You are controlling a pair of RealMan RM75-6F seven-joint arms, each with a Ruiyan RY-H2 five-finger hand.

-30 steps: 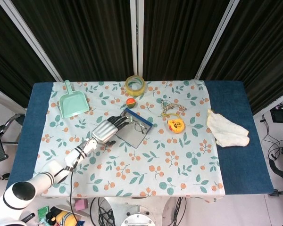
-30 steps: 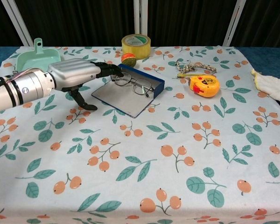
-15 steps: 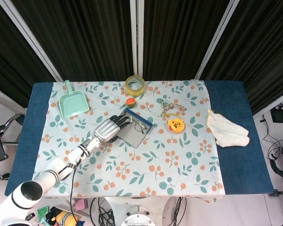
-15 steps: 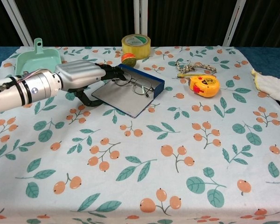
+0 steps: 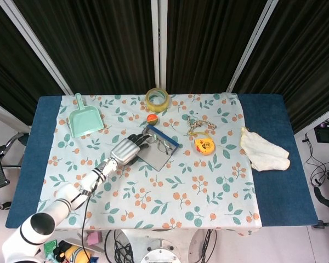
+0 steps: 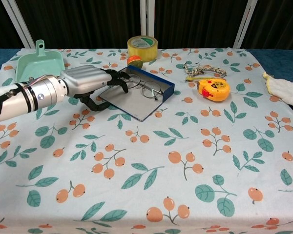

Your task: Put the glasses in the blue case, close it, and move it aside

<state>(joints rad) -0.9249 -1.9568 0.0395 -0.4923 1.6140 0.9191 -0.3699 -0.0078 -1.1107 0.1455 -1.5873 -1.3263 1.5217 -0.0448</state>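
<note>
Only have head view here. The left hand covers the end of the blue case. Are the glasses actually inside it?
Observer: Yes. Chest view shows the wire-rimmed glasses lying inside the open blue rectangular case, close to its far wall.
Operator: Lid state?
Observer: The grey flap lies open on the near side, not folded over the glasses.
Operator: Left hand gripping anything?
Observer: The left hand has its dark fingertips at the case's left end, right by the glasses. I cannot tell whether they pinch anything.
</note>
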